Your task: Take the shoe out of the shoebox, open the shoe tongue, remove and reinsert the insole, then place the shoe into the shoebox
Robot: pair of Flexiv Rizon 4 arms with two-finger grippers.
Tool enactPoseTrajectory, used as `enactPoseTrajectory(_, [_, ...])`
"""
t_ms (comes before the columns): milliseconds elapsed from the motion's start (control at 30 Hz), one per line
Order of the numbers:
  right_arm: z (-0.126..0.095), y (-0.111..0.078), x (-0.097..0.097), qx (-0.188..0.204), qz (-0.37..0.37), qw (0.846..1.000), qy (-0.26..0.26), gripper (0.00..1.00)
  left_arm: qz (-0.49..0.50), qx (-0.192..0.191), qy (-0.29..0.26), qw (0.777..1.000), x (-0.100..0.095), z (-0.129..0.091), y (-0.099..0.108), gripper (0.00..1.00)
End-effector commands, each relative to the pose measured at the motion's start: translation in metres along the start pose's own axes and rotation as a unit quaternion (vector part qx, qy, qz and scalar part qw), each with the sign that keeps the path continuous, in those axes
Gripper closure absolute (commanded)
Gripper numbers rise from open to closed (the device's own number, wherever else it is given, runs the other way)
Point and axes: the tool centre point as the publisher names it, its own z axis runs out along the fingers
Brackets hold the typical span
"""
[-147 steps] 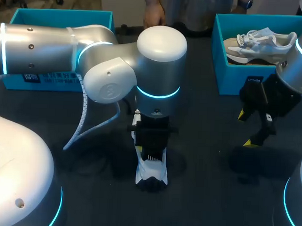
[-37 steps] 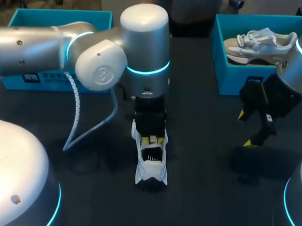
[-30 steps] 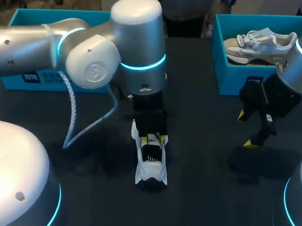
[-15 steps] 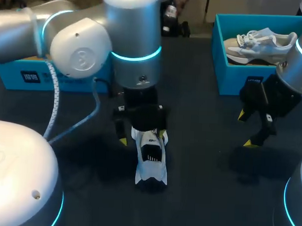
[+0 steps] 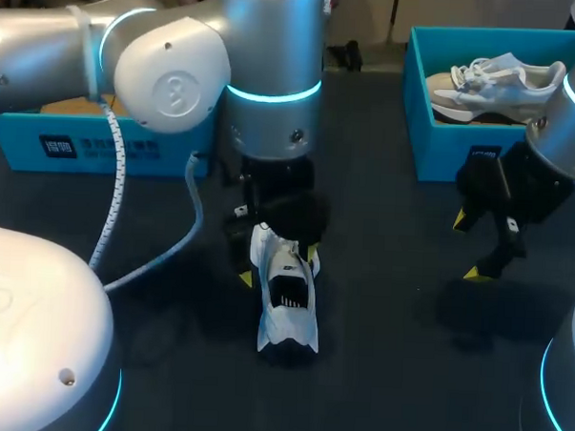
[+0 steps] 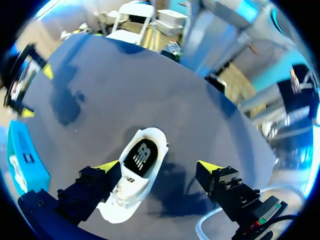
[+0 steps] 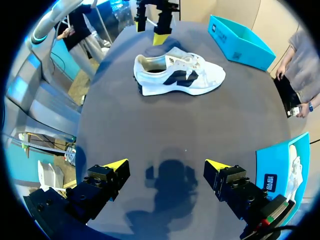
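Observation:
A white shoe (image 5: 287,316) with dark side panels stands on the dark table, heel toward the front edge. Its dark inside shows through the opening (image 6: 141,156). My left gripper (image 5: 280,265) hangs open over the shoe's toe end. In the left wrist view the shoe (image 6: 131,181) lies close to one finger of the left gripper (image 6: 159,167) and well apart from the other. My right gripper (image 5: 469,247) hangs open above bare table at the right, holding nothing. From the right wrist the shoe (image 7: 180,75) is seen far ahead of the right gripper (image 7: 167,165).
A blue shoebox (image 5: 420,135) at the back right holds a second pale shoe (image 5: 494,86). Another blue shoebox (image 5: 81,140) stands at the back left, partly behind my left arm. A grey cable (image 5: 162,258) loops down from the left arm.
My left gripper has opened wide, and its fingers now stand either side of the shoe's toe end instead of close together at the opening. The left arm's elbow swung back. The right arm kept still.

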Motion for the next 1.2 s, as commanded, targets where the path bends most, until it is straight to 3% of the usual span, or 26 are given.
enactPoseTrajectory(33, [0.001, 0.0, 0.0, 0.001, 0.0, 1.0, -0.001, 0.0, -0.061, 0.018, 0.001, 0.998, -0.003, 0.002, 0.002, 0.0])
enactPoseTrajectory(167, [0.001, 0.0, 0.0, 0.001, 0.0, 1.0, -0.001, 0.0, -0.061, 0.018, 0.001, 0.998, -0.003, 0.002, 0.002, 0.0])
enactPoseTrajectory(300, [0.001, 0.0, 0.0, 0.001, 0.0, 1.0, -0.001, 0.0, -0.176, 0.026, -0.017, 0.984, 0.003, 0.01, -0.005, 0.0])
enactPoseTrajectory(467, [0.001, 0.0, 0.0, 0.001, 0.0, 1.0, -0.001, 0.0, -0.284, -0.002, -0.042, 0.958, 0.012, 0.018, -0.018, 0.0])
enactPoseTrajectory(700, [0.001, 0.0, 0.0, 0.001, 0.0, 1.0, -0.001, 0.0, -0.316, -0.028, -0.058, 0.946, 0.019, 0.032, -0.032, 0.0])
enactPoseTrajectory(1200, [0.001, 0.0, 0.0, 0.001, 0.0, 1.0, -0.001, 0.0, -0.363, -0.032, -0.056, 0.93, 0.007, 0.071, -0.028, 0.0])
